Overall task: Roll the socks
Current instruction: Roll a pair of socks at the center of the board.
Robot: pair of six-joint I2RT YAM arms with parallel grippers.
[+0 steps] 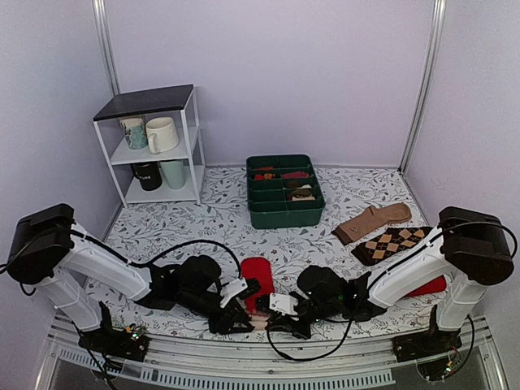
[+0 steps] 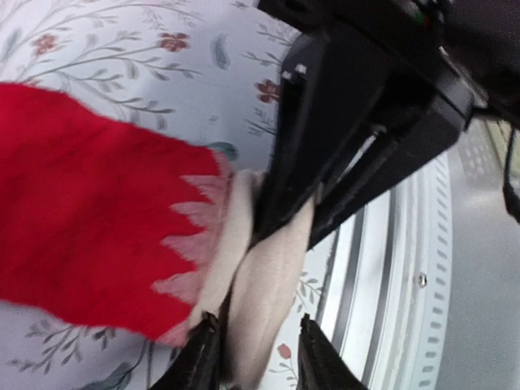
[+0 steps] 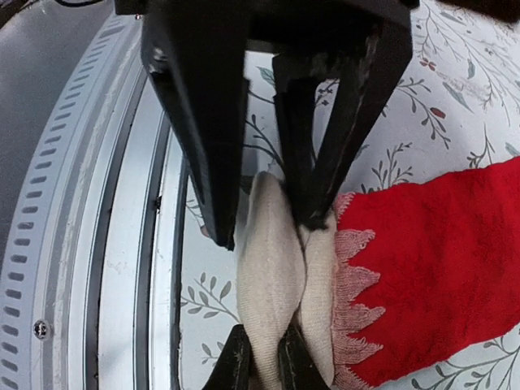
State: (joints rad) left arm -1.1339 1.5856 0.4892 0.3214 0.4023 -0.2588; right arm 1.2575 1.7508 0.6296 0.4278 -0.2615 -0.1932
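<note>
The red socks lie stacked flat at the near middle of the table, their pale beige end toward the front edge. In the right wrist view the beige end is bunched into an upright fold beside the red part. My right gripper is shut on that fold; it also shows in the top view. My left gripper stands open astride the same beige fold, one finger touching it. It sits opposite the right one in the top view.
The metal rail of the table's front edge runs just in front of both grippers. A green compartment box stands mid-back and a white shelf with mugs back left. A brown sock, an argyle sock and another red sock lie right.
</note>
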